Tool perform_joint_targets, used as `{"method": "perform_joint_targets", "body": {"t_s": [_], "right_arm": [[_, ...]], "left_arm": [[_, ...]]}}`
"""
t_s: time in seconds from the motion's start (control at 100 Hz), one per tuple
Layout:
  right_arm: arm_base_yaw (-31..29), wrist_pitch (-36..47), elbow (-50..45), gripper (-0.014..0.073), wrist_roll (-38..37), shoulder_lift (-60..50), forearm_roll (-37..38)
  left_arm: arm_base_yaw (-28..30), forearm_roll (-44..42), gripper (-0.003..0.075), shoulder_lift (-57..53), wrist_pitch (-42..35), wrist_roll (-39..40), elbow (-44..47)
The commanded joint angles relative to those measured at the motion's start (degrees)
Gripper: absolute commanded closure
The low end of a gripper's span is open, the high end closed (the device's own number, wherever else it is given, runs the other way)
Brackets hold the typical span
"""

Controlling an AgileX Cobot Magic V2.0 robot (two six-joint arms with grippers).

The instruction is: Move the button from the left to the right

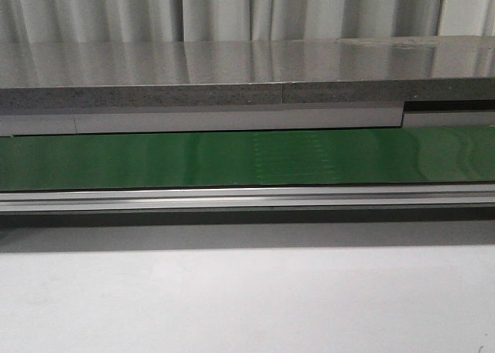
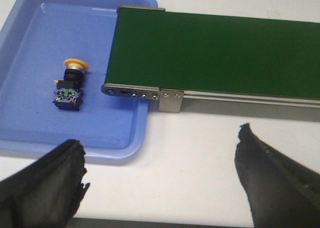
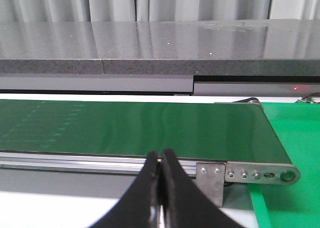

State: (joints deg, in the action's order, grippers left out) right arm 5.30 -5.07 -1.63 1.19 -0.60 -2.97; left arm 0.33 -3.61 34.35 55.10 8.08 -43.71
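Note:
The button (image 2: 70,85) has a yellow-orange mushroom cap and a black body with small coloured marks. It lies on its side in a blue tray (image 2: 30,138), seen only in the left wrist view. My left gripper (image 2: 160,140) is open and empty over the white table, short of the tray's near corner and apart from the button. My right gripper (image 3: 161,155) is shut with nothing between its fingers, in front of the green conveyor belt (image 3: 130,125). Neither gripper shows in the front view.
The green belt (image 1: 247,158) runs across the front view, with its metal rail (image 1: 247,198) toward me. Its end bracket (image 2: 170,100) sits next to the tray. A green surface (image 3: 295,138) lies past the belt's other end. A grey counter (image 1: 247,78) stands behind.

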Motion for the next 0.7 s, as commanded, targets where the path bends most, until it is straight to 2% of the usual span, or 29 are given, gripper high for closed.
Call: {"method": "perform_joint_targets", "body": {"t_s": [0.0, 0.11, 0.38, 0.69], "right_arm": [[-0.02, 4.45, 0.92, 0.066, 0.03, -0.89, 0.21], [-0.02, 4.45, 0.92, 0.066, 0.03, -0.89, 0.21], [-0.02, 4.45, 0.92, 0.066, 0.03, -0.89, 0.21], [-0.02, 4.45, 0.92, 0.066, 0.03, -0.89, 0.21]], "left_arm": [[-0.4, -2.6, 0.0122, 3.81, -0.14, 0.38, -4.28], [-0.4, -6.27, 0.0122, 10.45, 2.82, 0.38, -8.84], [0.39, -9.35, 0.0122, 24.97, 3.19, 0.38, -18.37], [13.62, -8.53, 0.0122, 40.97, 1.37, -2.53, -25.91]]}}
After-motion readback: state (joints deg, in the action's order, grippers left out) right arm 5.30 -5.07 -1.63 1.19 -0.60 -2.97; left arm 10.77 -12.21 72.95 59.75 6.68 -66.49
